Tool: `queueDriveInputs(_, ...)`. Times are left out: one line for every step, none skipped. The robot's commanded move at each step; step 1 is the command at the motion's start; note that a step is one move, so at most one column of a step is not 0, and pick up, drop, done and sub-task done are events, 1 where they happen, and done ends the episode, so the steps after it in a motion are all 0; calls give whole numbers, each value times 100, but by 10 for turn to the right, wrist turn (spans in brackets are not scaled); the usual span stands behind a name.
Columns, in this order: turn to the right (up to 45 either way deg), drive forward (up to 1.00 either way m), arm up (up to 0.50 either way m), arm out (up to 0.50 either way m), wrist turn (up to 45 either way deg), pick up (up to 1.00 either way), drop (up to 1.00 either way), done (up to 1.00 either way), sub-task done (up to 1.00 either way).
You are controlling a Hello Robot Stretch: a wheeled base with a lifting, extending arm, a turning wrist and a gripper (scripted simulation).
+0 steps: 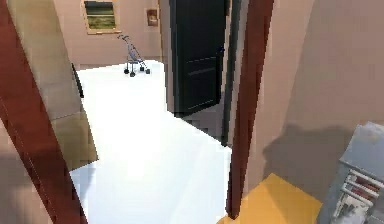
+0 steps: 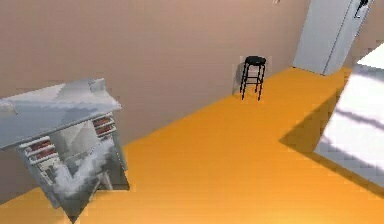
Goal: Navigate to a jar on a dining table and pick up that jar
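I face a doorway framed by dark red-brown posts [image 1: 250, 110]. Beyond it lies a room with a white floor [image 1: 150, 130]. In that room a dark door [image 1: 198, 55] stands straight ahead. A small wheeled cart [image 1: 133, 55] stands by the back wall.
A framed picture [image 1: 99, 15] hangs on the far wall. A grey shelf unit [image 2: 75, 140] stands on the orange floor [image 2: 220, 150]; it shows again as a grey unit [image 1: 362, 180] at the forward view's right. A black stool [image 2: 254, 75] stands by the wall, with a white door [image 2: 330, 35] beyond.
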Motion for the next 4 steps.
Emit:
queueDriveInputs(0, 30, 0, 0, 0, 0, 0, 0, 0)
queueDriveInputs(-180, 0, 0, 0, 0, 0, 0, 0, 0)
queueDriveInputs(0, 100, 0, 0, 0, 0, 0, 0, 0)
queueDriveInputs(0, 100, 0, 0, 0, 0, 0, 0, 0)
